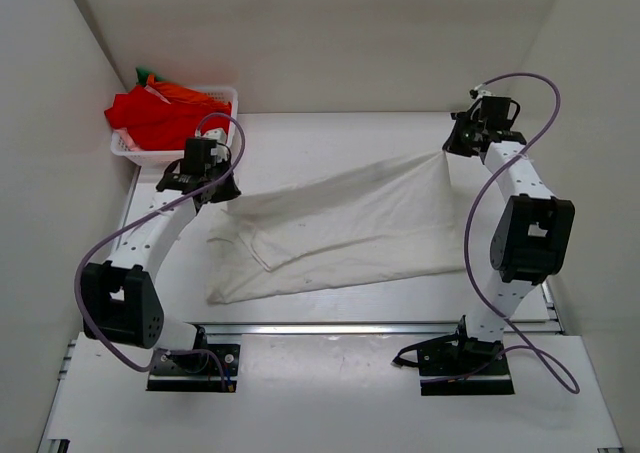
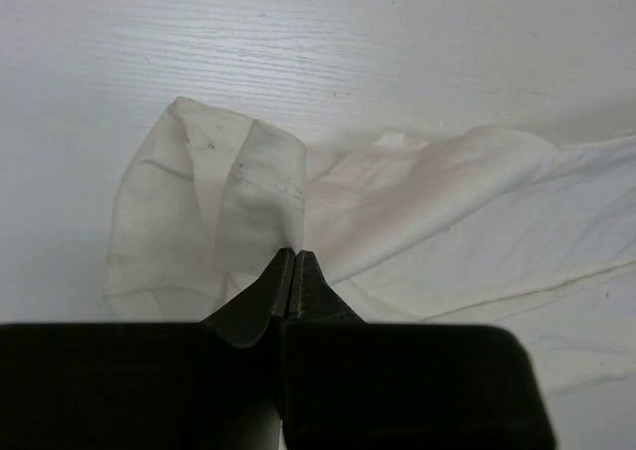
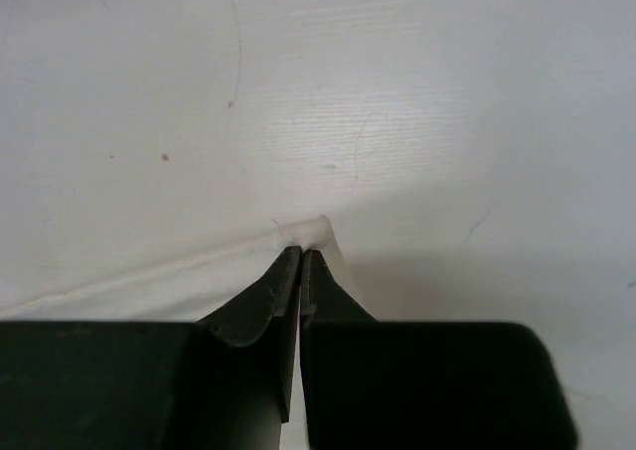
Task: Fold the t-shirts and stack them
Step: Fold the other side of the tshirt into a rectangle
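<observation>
Folding is at an early stage: the white shirt [image 1: 340,228] lies spread and rumpled on the table, with no fold finished. The left gripper [image 1: 212,191] and right gripper [image 1: 447,151] each pinch an opposite edge of it, jaws closed on cloth. The coloured shirts [image 1: 150,115] sit in the basket [image 1: 228,95], not yet folded or stacked.

White t-shirt [image 1: 350,228] on white table [image 1: 330,138]; red shirts [image 1: 150,113] in white basket [image 1: 225,98]
</observation>
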Robot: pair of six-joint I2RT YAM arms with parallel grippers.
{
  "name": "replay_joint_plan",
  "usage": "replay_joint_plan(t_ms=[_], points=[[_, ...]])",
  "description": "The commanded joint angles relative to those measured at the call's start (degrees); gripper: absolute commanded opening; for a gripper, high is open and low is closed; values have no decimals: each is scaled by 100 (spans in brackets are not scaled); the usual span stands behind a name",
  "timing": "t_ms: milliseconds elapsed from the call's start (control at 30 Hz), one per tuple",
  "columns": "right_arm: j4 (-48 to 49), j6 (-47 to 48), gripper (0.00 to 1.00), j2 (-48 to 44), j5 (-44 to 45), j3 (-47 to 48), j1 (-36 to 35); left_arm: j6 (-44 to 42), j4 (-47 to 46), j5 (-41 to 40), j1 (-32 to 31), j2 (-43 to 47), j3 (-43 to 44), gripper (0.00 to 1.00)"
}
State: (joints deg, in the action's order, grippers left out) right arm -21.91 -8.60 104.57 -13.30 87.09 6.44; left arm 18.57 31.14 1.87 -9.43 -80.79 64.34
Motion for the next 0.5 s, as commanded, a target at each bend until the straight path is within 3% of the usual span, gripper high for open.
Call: replay_joint_plan(t_ms=[0,133,467], points=[[495,175,0,273,3,317,-20,76,-274,-81,55,-50,79,0],[433,288,0,450,55,441,-55,24,-310,-64,38,-77,-9,0],[793,351,0,-77,126,-735,94,7,-47,-55,38,537,-536,0]])
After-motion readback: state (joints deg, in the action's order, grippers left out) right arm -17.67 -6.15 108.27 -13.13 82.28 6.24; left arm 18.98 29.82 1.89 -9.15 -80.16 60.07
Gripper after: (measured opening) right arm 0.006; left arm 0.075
